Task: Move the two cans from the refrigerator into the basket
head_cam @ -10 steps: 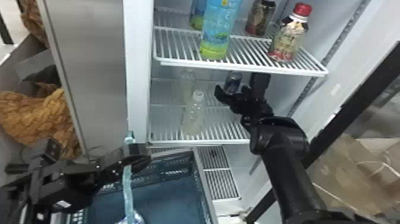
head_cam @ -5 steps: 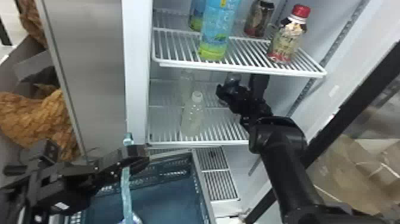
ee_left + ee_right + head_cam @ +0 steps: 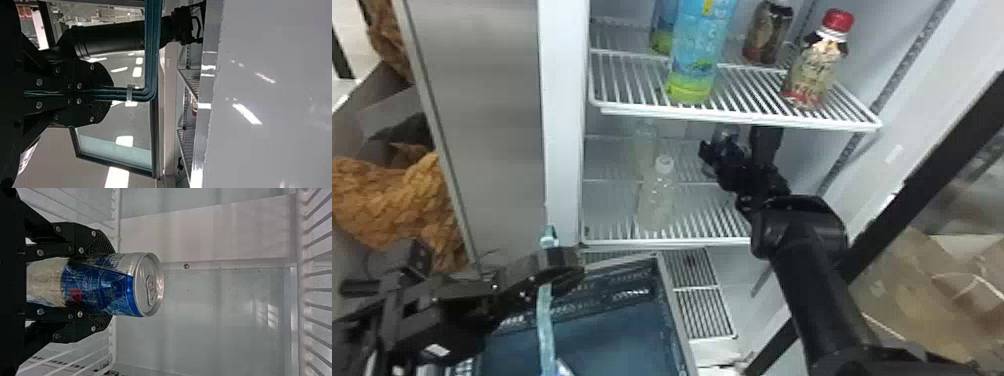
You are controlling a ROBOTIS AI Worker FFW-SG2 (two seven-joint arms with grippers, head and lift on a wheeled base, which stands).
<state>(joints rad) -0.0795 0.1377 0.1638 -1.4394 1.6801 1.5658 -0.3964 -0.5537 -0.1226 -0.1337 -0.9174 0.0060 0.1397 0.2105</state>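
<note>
Head view: nearest us, the left gripper [image 3: 567, 270] has its jaws closed on the handle [image 3: 546, 320] of the basket [image 3: 676, 310]. Beyond the basket we see a clear bottle [image 3: 657, 200] on the lower shelf [image 3: 682, 242]; farther past the basket, the right gripper's [image 3: 733, 150] jaws are closed around an upright can [image 3: 101, 286].

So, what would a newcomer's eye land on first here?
First, the blue-and-silver metal can in the right claw, beneath the upper wire shelf. Then the red-capped bottle on that shelf, and the blue plastic basket at the head view's bottom, its handle in the left claw.
</note>
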